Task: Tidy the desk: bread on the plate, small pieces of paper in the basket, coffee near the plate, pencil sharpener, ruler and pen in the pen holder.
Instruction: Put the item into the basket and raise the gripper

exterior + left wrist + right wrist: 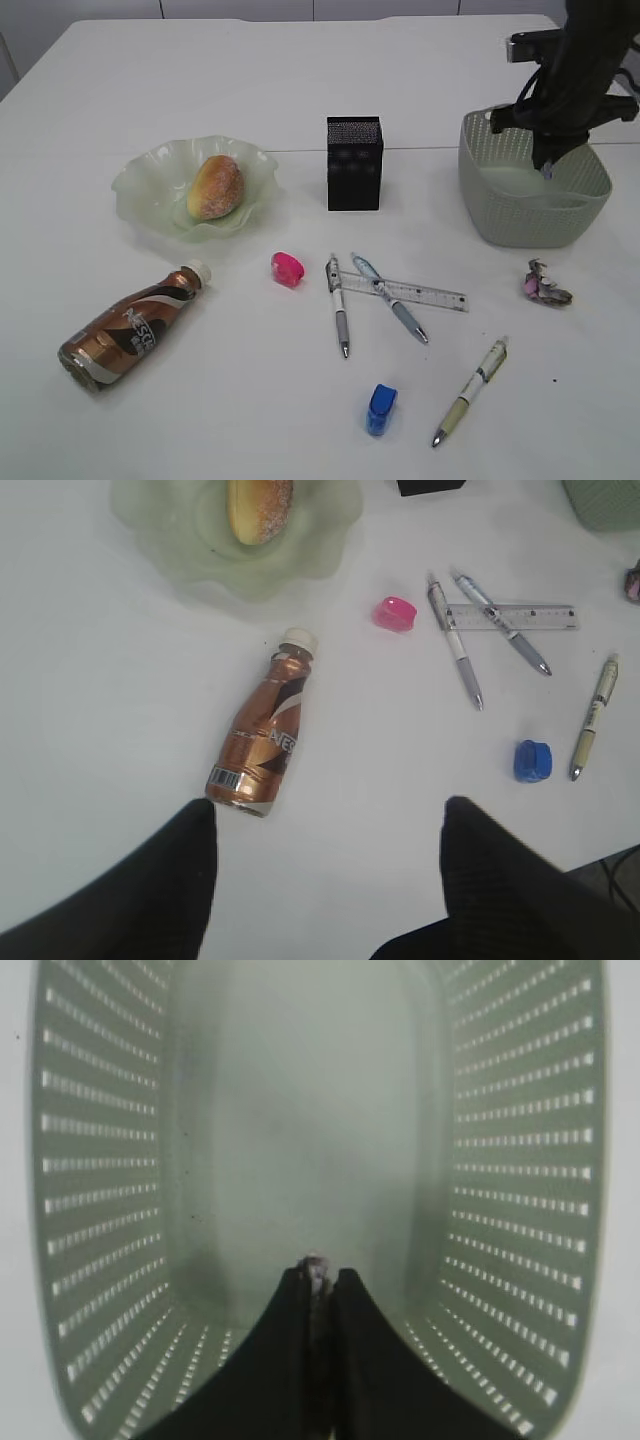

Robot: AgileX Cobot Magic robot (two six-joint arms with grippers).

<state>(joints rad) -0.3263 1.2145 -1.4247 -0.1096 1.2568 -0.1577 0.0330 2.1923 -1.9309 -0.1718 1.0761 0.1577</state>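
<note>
My right gripper [319, 1272] is shut on a small scrap of paper [317, 1263] and hangs at the mouth of the green basket [100, 1160], well above its floor; the exterior view shows that gripper [546, 170] dipping over the basket's rim. Another crumpled paper [545, 285] lies on the table in front of the basket [530, 215]. The bread [216, 186] rests on the pale green plate [150, 190]. The coffee bottle [262, 735] lies on its side below the plate. My left gripper [330, 815] stands open high above bare table, well short of the bottle.
The black mesh pen holder [354, 163] stands at centre back. In front of it lie a pink sharpener [288, 268], a blue sharpener [381, 409], a clear ruler [415, 292] and three pens [340, 315], one of them across the ruler.
</note>
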